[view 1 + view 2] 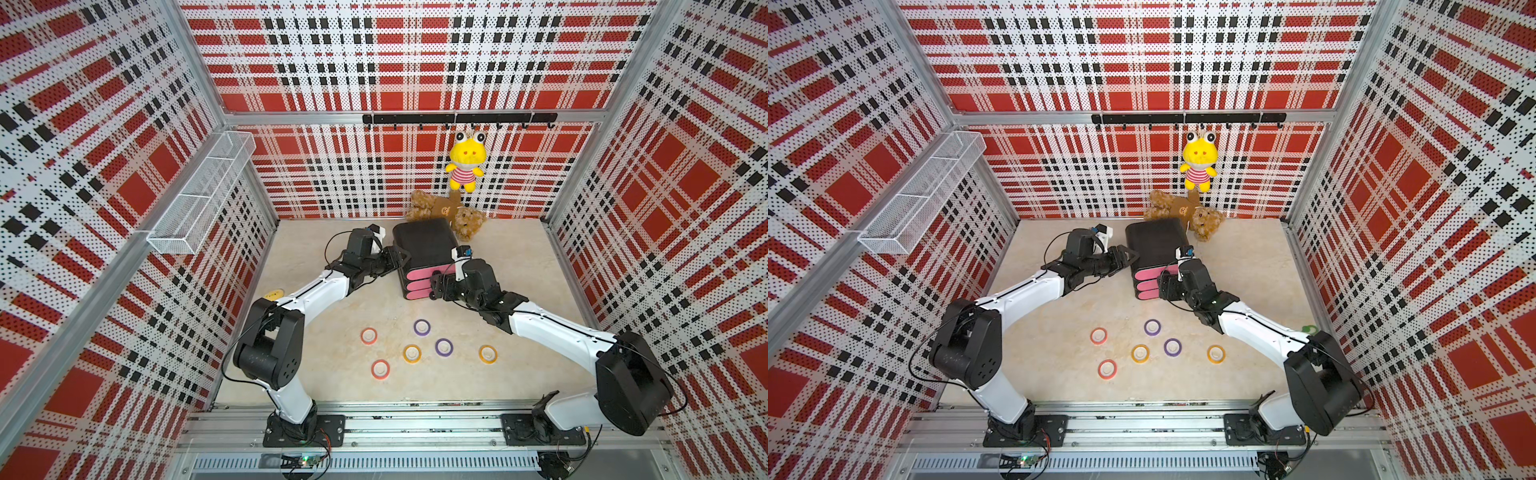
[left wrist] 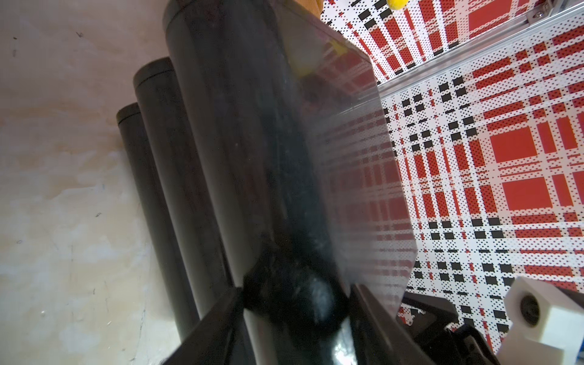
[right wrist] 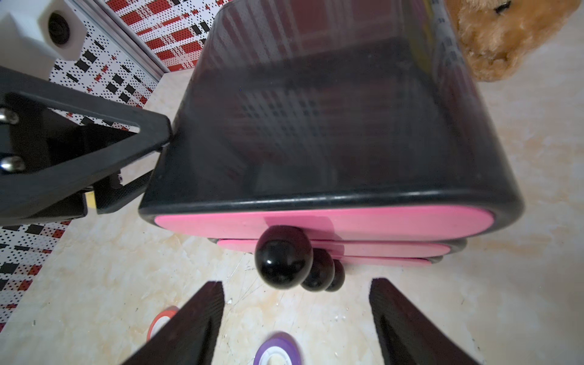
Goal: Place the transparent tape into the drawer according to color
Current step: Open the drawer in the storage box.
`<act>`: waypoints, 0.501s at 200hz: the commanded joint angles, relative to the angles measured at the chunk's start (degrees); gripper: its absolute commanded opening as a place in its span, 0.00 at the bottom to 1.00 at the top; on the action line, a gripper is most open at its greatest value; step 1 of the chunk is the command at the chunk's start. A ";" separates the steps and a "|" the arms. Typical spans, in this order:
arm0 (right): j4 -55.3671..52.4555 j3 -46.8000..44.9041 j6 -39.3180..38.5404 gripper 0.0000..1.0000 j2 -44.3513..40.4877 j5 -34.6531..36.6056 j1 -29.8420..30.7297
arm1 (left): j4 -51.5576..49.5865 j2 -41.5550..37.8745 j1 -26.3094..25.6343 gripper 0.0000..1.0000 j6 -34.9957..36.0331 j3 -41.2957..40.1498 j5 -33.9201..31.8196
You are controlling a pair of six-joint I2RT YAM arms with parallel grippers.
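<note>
Ribbed right hand (image 3: 297,286) before glossy round knob (image 3: 282,256), pink drawer (image 3: 363,222)

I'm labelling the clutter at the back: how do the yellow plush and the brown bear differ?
The yellow plush hangs upright on the back wall under the hook rail; the brown bear lies on the table behind the cabinet. The plush is bright yellow with a red-striped top; the bear is brown all over. Both are soft toys.
</note>
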 commanded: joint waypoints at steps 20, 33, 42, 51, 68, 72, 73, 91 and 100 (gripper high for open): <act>1.09 1.94 0.65 0.74 2.14 1.95 0.55 | -0.34 2.08 -0.33 0.57 0.63 0.69 1.21; 1.06 2.16 0.65 0.71 2.65 2.48 0.62 | -0.39 1.93 -0.33 0.57 0.63 0.63 1.18; 1.20 2.34 0.52 0.70 2.94 2.72 0.71 | -0.47 2.08 -0.24 0.56 0.63 0.65 1.23; 1.29 2.47 0.41 0.68 3.27 3.00 0.89 | -0.52 2.04 -0.15 0.55 0.72 0.59 1.23; 1.40 3.07 -0.17 0.65 3.84 3.59 1.40 | -0.56 2.39 -0.13 0.54 0.77 0.66 1.40; 1.38 3.19 -0.30 0.65 3.95 3.74 1.55 | -0.64 2.44 -0.10 0.54 0.79 0.70 1.45; 1.39 3.25 -0.31 0.65 3.94 3.77 1.58 | -0.65 2.48 -0.13 0.54 0.79 0.71 1.47; 1.24 3.93 -1.07 0.64 4.59 4.96 2.34 | -0.80 2.68 -0.06 0.53 0.80 0.90 1.67; 1.17 4.40 -1.42 0.64 4.86 6.00 2.80 | -0.91 2.74 -0.06 0.53 0.89 0.90 1.68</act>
